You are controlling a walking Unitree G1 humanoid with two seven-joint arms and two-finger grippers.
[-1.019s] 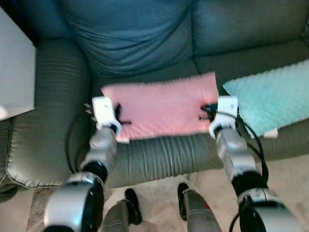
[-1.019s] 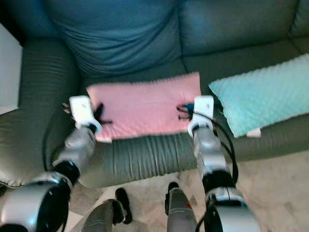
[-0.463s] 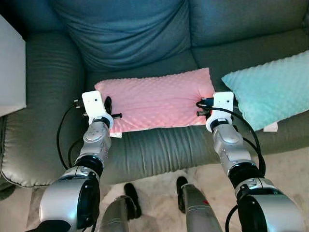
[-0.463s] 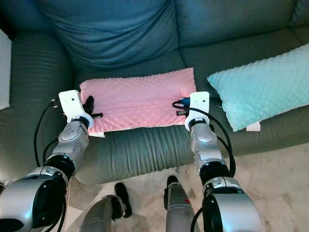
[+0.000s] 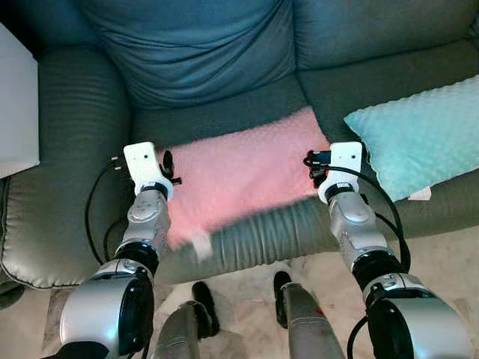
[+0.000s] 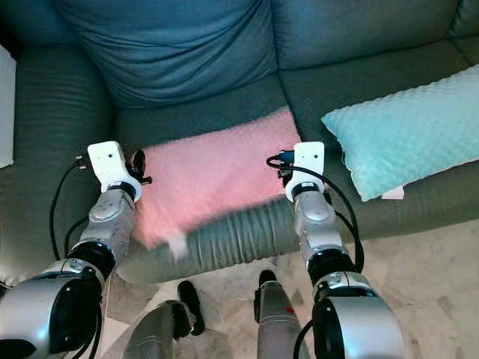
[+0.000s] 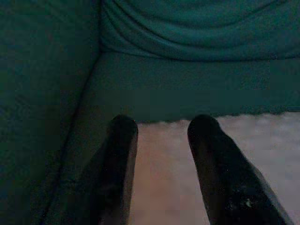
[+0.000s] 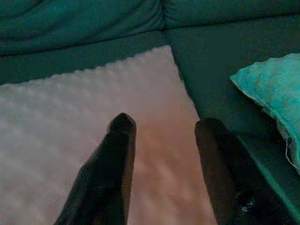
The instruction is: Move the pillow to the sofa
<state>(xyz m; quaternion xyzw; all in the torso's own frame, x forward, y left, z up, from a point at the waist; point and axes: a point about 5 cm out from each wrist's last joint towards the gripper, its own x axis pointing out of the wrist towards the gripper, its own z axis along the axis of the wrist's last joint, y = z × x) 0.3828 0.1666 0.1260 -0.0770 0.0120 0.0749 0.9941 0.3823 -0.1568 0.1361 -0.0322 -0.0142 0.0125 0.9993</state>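
Dark green leather sofa spanned the head views, and we noted the pink dimpled fabric pillow lying blurred on its seat cushion, one corner drooping over the front edge. We recorded the left gripper above the pillow's left end, fingers parted with nothing between them. We recorded the right gripper above the pillow's right end, likewise spread and empty-handed. We logged a mint-green dimpled fabric cushion on the neighbouring seat, just beside the right arm.
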